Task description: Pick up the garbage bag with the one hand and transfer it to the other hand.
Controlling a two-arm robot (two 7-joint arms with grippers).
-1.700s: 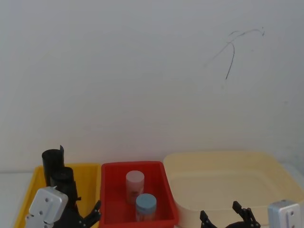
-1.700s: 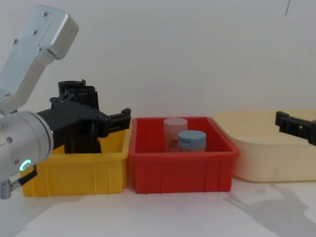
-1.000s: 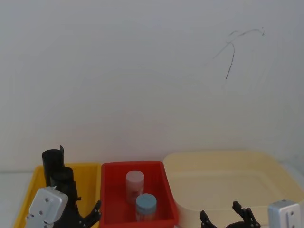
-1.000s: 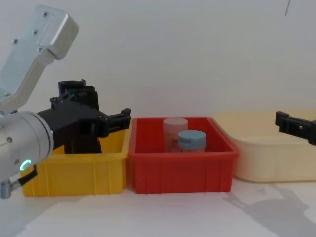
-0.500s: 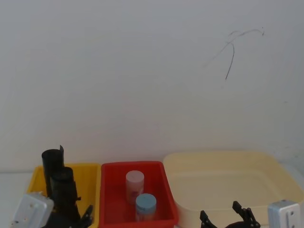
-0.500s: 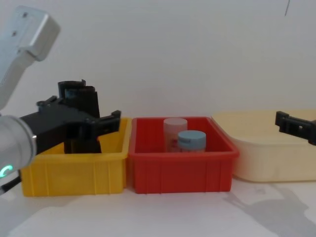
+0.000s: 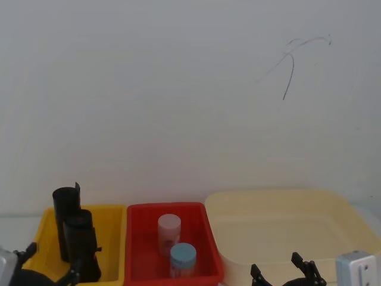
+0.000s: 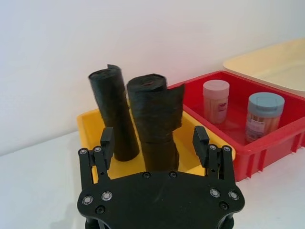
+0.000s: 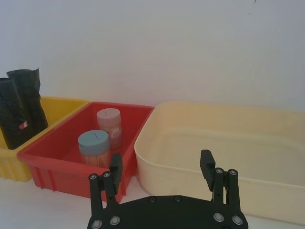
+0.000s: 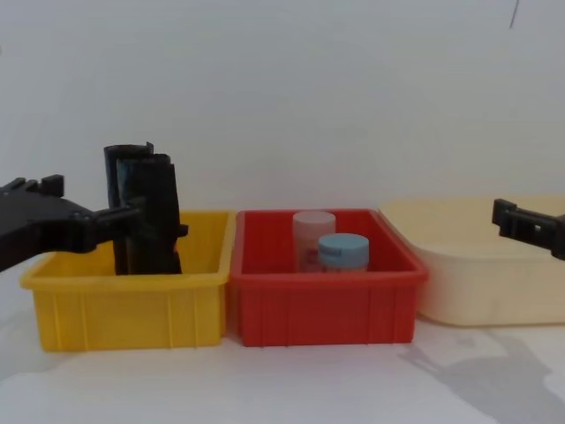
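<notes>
Straight ahead of the left gripper (image 8: 153,137), whose fingers are spread wide with nothing between them, one yellow bin (image 10: 132,309) holds two black rolls (image 8: 114,114), upright and close together. One of them is the garbage bag (image 9: 22,126), marked by a small red spot; from the left gripper's side I cannot tell which. That is the main hazard, I judge: so wide an opening could take the wrong roll or straddle both. Loose, wrinkled plastic may also crush and slip in a pinch, and a low approach could catch the bin's near wall. Off to that gripper's right sits one red bin (image 10: 322,309) with two jars, one pale jar (image 10: 307,230) and one blue-lidded jar (image 10: 342,250), then one cream tub (image 10: 477,283). Before the tub hangs the right gripper (image 9: 161,163), likewise spread and empty, well apart from the bag, so the carry looks long.
</notes>
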